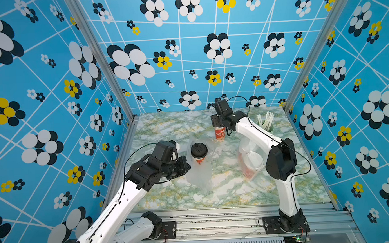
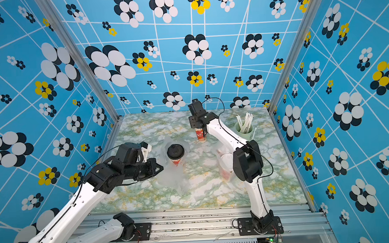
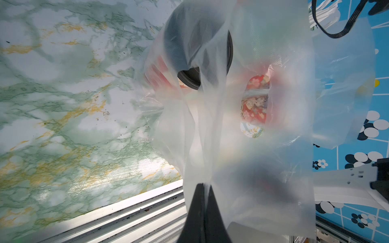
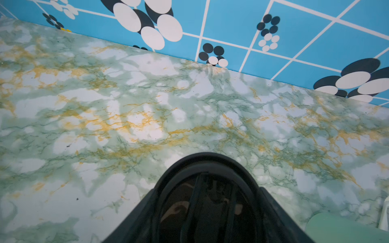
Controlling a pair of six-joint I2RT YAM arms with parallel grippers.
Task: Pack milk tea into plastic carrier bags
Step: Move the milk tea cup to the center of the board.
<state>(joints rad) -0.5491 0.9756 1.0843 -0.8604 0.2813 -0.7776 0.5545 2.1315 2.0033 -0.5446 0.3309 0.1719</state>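
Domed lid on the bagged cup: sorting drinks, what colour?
Black domed lid, clearest in a top view.

Filmy translucent plastic bag [image 1: 199,179], glossy marbled tabletop [image 1: 227,193]

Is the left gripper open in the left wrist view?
No, the left gripper is shut, pinching a fold of the plastic bag.

Four red cups [image 1: 199,151], two plastic bags [image 1: 199,181], one green straw cup [image 2: 246,135]
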